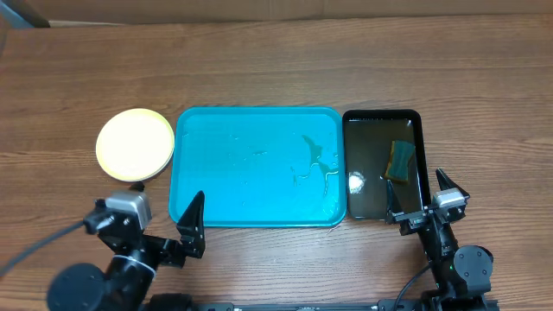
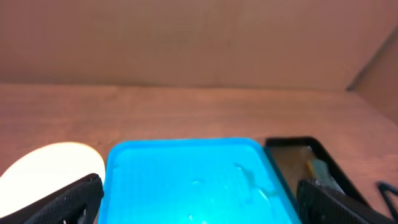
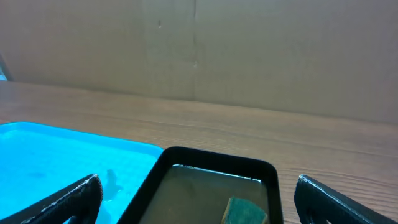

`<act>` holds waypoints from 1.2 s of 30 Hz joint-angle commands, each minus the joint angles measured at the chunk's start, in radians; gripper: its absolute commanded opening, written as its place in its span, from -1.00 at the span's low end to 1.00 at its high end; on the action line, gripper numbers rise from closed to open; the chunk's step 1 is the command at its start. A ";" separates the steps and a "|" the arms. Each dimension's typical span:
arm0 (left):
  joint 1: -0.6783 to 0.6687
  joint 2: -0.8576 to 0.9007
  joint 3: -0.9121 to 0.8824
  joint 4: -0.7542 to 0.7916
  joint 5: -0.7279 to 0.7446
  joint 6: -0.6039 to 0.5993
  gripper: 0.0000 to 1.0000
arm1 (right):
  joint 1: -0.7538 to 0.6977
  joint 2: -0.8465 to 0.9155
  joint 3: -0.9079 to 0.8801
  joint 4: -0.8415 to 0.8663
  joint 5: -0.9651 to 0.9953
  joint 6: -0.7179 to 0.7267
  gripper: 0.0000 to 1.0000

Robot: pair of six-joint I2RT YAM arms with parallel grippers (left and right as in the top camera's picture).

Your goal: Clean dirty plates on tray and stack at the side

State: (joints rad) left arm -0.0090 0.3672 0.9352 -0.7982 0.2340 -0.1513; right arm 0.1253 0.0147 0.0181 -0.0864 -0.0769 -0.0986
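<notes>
Plainly, wet tray [image 1: 225,173], sponge [image 1: 399,161] in black tray [image 1: 366,155]

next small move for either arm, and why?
Probably none: park both arms. The tray holds no plates, only wet streaks; a yellow plate sits on the table left of it, whether others lie beneath I cannot tell. The sponge lies in the black tray. Left gripper and right gripper show open, empty jaws.

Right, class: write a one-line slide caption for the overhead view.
Pale plate left of wet turquoise tray, sponge in black tray; left gripper and right gripper open, empty.
</notes>
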 commanded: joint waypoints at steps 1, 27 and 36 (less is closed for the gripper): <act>0.023 -0.129 -0.136 0.141 -0.003 -0.021 1.00 | 0.004 -0.012 -0.010 0.006 0.008 -0.003 1.00; 0.037 -0.364 -0.844 1.099 -0.237 -0.164 1.00 | 0.004 -0.012 -0.010 0.006 0.008 -0.003 1.00; 0.037 -0.364 -0.930 1.009 -0.278 -0.161 1.00 | 0.004 -0.012 -0.010 0.006 0.008 -0.003 1.00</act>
State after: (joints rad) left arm 0.0204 0.0132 0.0303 0.2638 -0.0051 -0.2958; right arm 0.1253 0.0147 0.0181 -0.0849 -0.0772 -0.1017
